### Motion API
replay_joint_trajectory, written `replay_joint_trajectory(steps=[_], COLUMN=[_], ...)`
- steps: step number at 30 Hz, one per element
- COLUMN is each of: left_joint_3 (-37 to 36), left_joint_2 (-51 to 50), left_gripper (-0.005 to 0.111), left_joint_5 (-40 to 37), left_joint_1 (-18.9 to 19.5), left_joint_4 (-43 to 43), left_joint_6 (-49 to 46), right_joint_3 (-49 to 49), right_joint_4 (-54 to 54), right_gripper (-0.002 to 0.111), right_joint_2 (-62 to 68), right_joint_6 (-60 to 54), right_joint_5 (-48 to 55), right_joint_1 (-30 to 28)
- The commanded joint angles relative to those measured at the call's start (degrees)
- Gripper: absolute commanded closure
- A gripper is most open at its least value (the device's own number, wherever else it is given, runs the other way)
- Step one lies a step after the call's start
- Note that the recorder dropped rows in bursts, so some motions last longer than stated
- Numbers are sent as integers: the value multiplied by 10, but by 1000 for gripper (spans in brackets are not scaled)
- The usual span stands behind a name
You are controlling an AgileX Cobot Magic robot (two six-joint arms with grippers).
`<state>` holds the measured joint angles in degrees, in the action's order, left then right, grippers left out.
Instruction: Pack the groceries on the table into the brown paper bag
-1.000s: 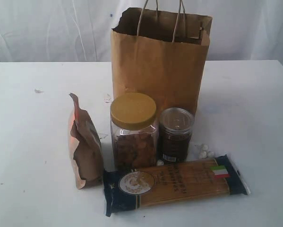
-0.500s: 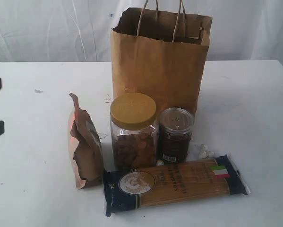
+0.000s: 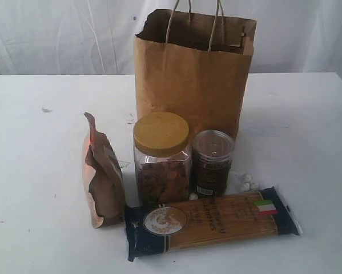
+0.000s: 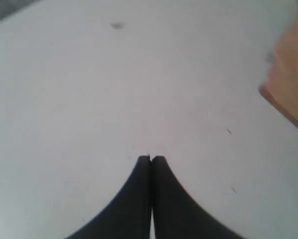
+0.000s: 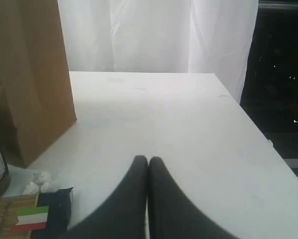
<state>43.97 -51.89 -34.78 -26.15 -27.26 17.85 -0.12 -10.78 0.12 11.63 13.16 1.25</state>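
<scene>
Left gripper [image 4: 151,158]: jaws pressed fully together, nothing between them. It hangs over a bare part of the white desk [image 3: 33,142] and is outside the exterior view. Its wrist view shows one edge of the coppery pouch [image 3: 102,177] near the frame border.

Coppery pouch: upright on the desk, top crumpled. It is the leftmost item of the group, and its base is just beside the left end of the spaghetti pack [image 3: 210,222].

Gold-lidded clear jar [image 3: 162,160]: upright, right of the pouch, lid on, brown contents visible.

Brown paper bag [image 3: 190,80]: upright behind both jars, mouth open, two cord handles [image 3: 216,23] raised. Its contents cannot be determined.

Smaller dark jar [image 3: 212,162]: upright, just beside the right side of the gold-lidded clear jar. Whether the two touch cannot be determined.

Spaghetti pack: flat on the desk in front of both jars, slightly slanted, with navy ends and a flag mark at the right end.

White pellets [image 3: 248,182]: a small cluster on the desk, between the smaller dark jar and the right end of the pack.

Right gripper [image 5: 148,159]: jaws fully together, holding nothing, over bare desk to the right of the bag and pack.
</scene>
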Motion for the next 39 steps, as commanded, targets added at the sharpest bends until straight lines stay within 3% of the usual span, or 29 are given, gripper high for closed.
replay_joint_trajectory(steps=[1,5,9,12,15,18,20,22,25,27,29,32,37,39], left_joint_3=[70,131,185,223,254,271,280,287,305,323,337,360,415,430], left_joint_2=[-41,-80,-101,-110,-114,-128,-152,-189,-247,-278,-301,-319,-324,-333], left_gripper=[107,107,107,107,107,107,107,107,107,107,107,107,106,93], left_joint_5=[-184,-259,-289,-259,-170,-71,-47,-70,-180,-246,-277,-262,-154,-126], left_joint_1=[-16,-16,-16,-27,-60,-100,-113,-113,-113,-113,-113,-113,-113,-113], left_joint_4=[126,150,256,352,417,367,255,122,18,47,128,251,245,211], left_joint_6=[-117,-119,-163,-191,-199,-179,-105,-12,28,27,7,-134,-137,-137], right_joint_3=[1,1,1,1,1,1,1,1,1,1,1,1,1,1], right_joint_4=[-4,-4,-4,-4,-4,-4,-4,-4,-4,-4,-4,-4,-4,-4], right_gripper=[108,108,108,108,108,108,108,108,108,108,108,108,108,108], right_joint_2=[-1,-1,-1,-1,-1,-1,-1,-1,-1,-1,-1,-1,-1,-1], right_joint_6=[-3,-3,-3,-3,-3,-3,-3,-3,-3,-3,-3,-3,-3,-3], right_joint_5=[-4,-4,-4,-4,-4,-4,-4,-4,-4,-4,-4,-4,-4,-4], right_joint_1=[-3,-3,-3,-3,-3,-3,-3,-3,-3,-3,-3,-3,-3,-3])
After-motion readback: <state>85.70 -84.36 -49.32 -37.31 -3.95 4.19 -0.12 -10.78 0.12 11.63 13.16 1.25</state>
